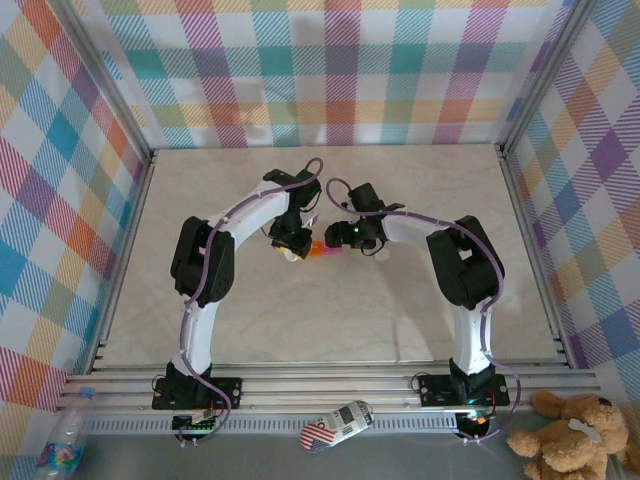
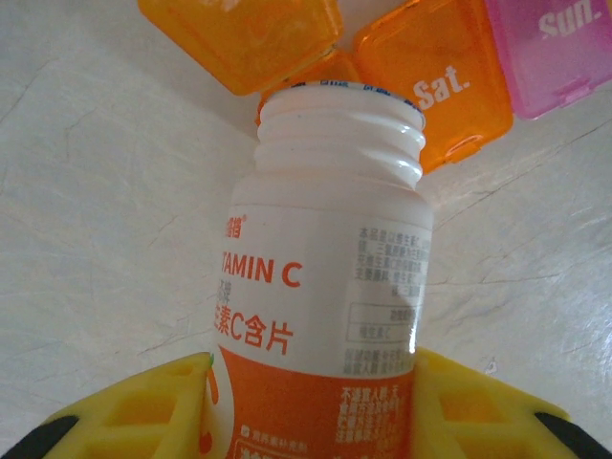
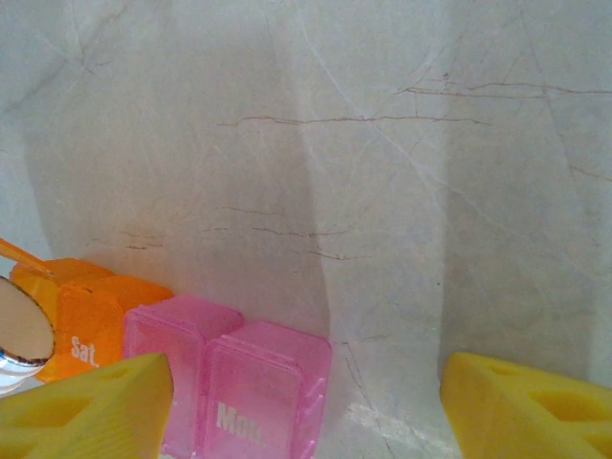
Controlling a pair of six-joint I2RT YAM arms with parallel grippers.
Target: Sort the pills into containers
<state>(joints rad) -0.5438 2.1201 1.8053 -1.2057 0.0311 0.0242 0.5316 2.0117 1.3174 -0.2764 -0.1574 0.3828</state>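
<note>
My left gripper [image 2: 311,406] is shut on a white vitamin C bottle [image 2: 325,287] with an orange label. The cap is off. Its threaded mouth tips over an orange compartment whose lid [image 2: 239,38] stands open. The containers [image 2: 435,81] are a strip of joined boxes: orange "Sat.", then pink "Sun." [image 2: 555,43] and "Mon." [image 3: 258,392]. My right gripper [image 3: 306,421] is open low over the strip's pink end. Its left finger [image 3: 86,411] is beside the pink boxes and the other finger [image 3: 535,411] stands well apart. The pills are hidden. In the top view both grippers [image 1: 291,240] [image 1: 345,238] meet at the strip [image 1: 323,250].
The marbled table [image 1: 330,320] is fenced by metal rails and checked walls [image 1: 330,70]. Beyond the near rail lie a plastic bottle [image 1: 65,440], a packet [image 1: 340,425] and a teddy bear [image 1: 575,435].
</note>
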